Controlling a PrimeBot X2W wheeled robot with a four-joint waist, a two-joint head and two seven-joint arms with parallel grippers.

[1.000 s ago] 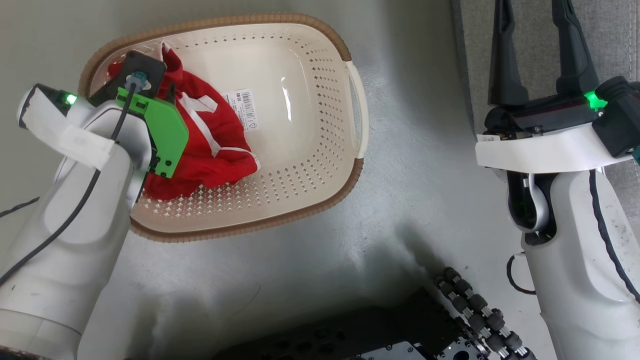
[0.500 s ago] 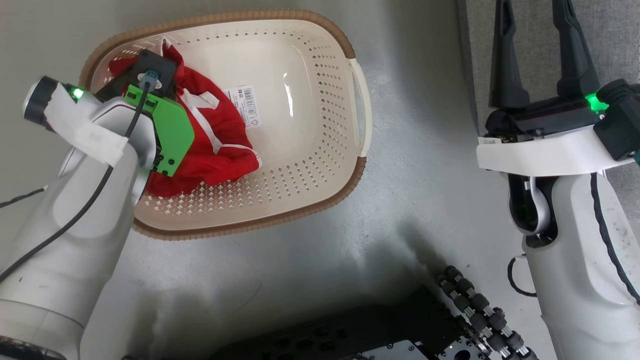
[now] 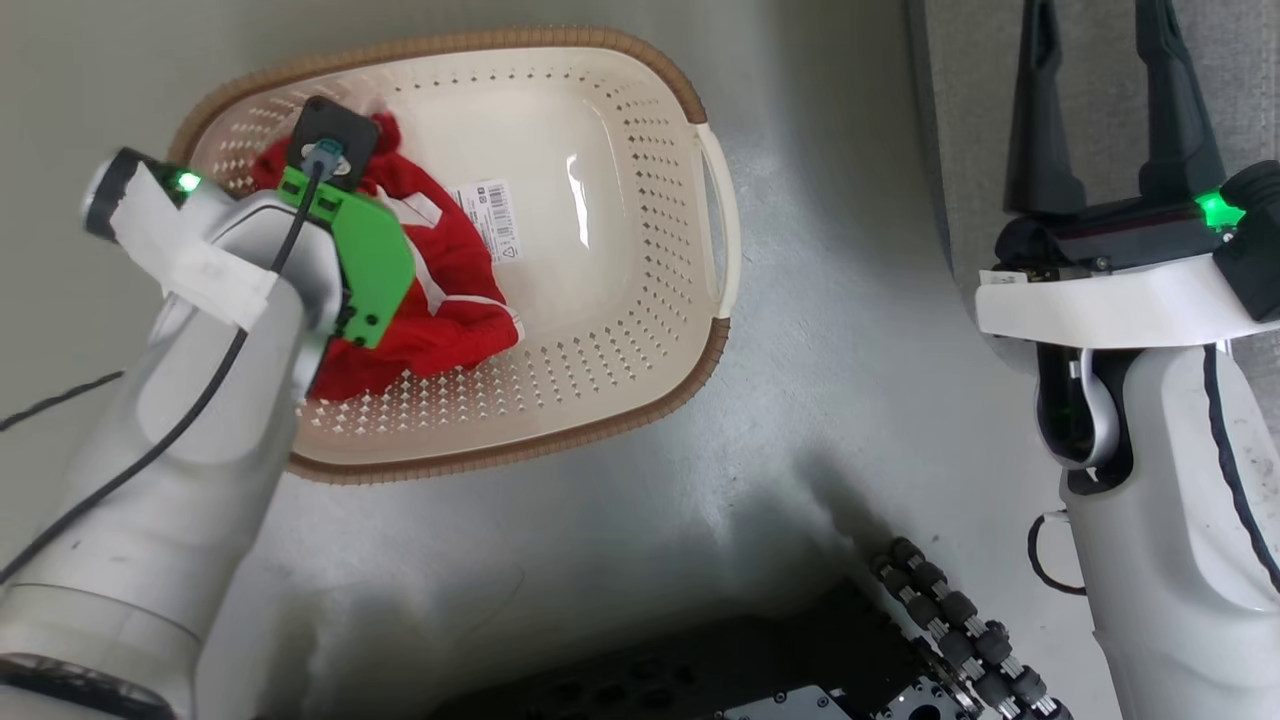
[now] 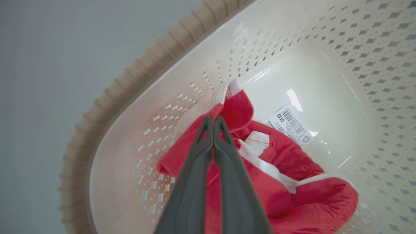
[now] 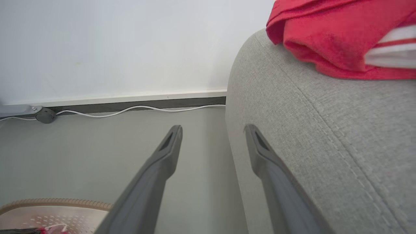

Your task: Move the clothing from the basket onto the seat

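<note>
Red's easy to track here. From the head view, one garment (image 3: 460, 325) sits in the basket (image 3: 560, 440), bunched against the left end. The left arm reaches down into it, and its wrist covers the fingers from up here, so the grip is anyone's guess from this angle. Over on the right, the right tool (image 3: 1095, 20) hangs with its fingers spread wide and nothing between them, right at the grey sofa (image 3: 960, 120). The basket's on the floor (image 3: 830, 380), near the sofa but apart from it.

Left wrist view clears up the grip. The left tool (image 4: 213, 118) has its fingers pressed together, tips on a raised fold of the red cloth near the perforated wall. Looks to me like it's pinching that fold, though the cloth inside the pinch is hard to make out. The rest of the garment lies on the basket bottom beside the label (image 4: 291, 125), so nothing's lifted clear yet.

Right wrist view adds what the head camera misses: a second garment (image 5: 325, 35), red with white stripes, lying on top of the sofa's rounded edge. So I'd call it roughly halfway: one piece on the seat, one left to haul out, carry across and drop. Right tool's spread and empty here too, beside the sofa's side.
</note>
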